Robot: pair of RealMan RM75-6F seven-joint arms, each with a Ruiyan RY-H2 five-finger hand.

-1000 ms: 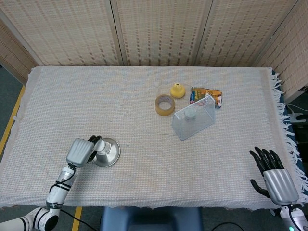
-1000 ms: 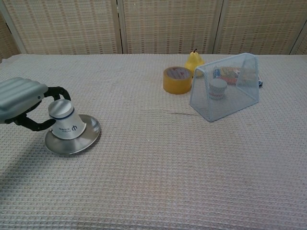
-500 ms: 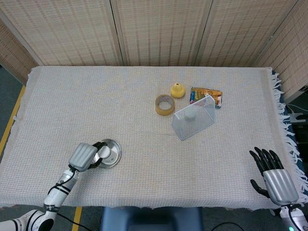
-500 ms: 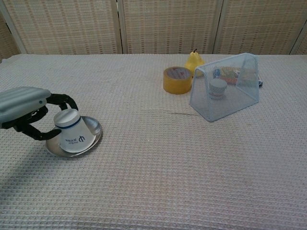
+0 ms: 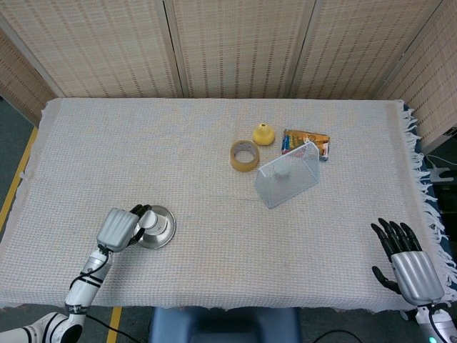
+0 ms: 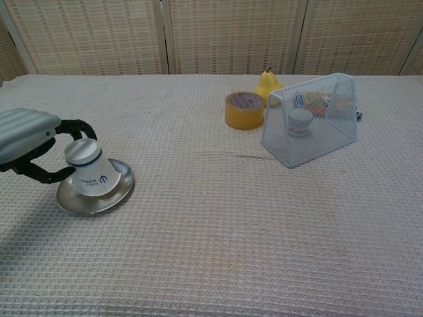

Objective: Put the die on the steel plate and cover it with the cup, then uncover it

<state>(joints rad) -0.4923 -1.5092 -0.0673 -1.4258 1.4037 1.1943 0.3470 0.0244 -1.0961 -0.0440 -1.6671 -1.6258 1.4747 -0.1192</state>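
Lower right corner of the head view: the right hand (image 5: 408, 259) lies near the fringed table edge, dark fingers spread and straight, nothing in it, out of the chest view.

Lower left of both views: the left hand (image 6: 34, 142) has its dark fingers wrapped around the white paper cup with a blue band (image 6: 89, 170), grasping it near the closed end. The cup stands upside down on the round steel plate (image 6: 112, 195), mouth down on the metal, sitting toward the plate's left part. No die to be seen; whether it sits under the cup cannot be told.

Further up, centre right: the pale blue wire-mesh basket (image 6: 310, 122) lies tipped on its side, with a small white cup-like thing (image 6: 300, 122) showing through the mesh. Just left of it, the yellowish roll of tape (image 6: 244, 110) lies flat. Behind the roll stands a yellow pear (image 6: 267, 84), and behind the basket lies a colourful packet (image 5: 305, 141). The beige woven cloth (image 6: 218, 231) covers the table.
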